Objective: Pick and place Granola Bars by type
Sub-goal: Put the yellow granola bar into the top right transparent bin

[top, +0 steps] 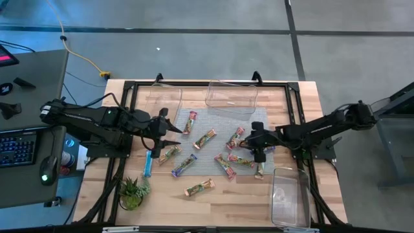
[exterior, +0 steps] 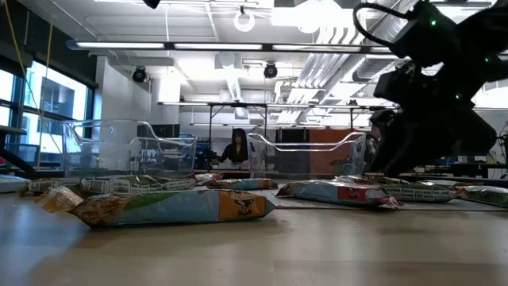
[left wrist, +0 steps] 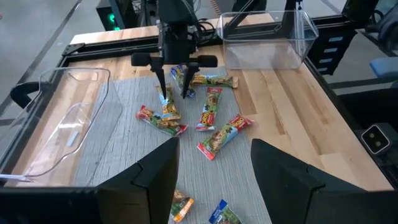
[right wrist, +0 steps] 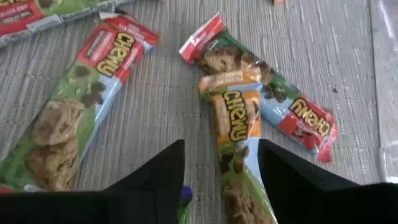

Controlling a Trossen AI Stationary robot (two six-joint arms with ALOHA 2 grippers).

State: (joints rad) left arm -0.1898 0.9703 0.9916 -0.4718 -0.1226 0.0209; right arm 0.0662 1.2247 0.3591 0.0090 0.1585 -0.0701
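Several wrapped granola bars lie flat, scattered over a grey mat (top: 213, 145). One bluish bar (top: 148, 163) lies off the mat on the wood. My right gripper (top: 259, 150) points down over the cluster at the mat's right side. It is open, and its fingers stand on either side of an orange-labelled bar (right wrist: 233, 121), which lies across a red-labelled bar (right wrist: 292, 115). Another red-labelled bar (right wrist: 74, 106) lies beside them. My left gripper (top: 173, 134) hovers open over the mat's left edge, near a bar (top: 169, 153). The left wrist view shows the right gripper (left wrist: 175, 93) from afar.
Two clear bins (top: 162, 97) (top: 231, 96) stand at the table's far edge and a third (top: 288, 197) at the near right corner. A small potted plant (top: 131, 192) sits near the left front. A black frame borders the table. A person shows far off in the room (exterior: 236, 147).
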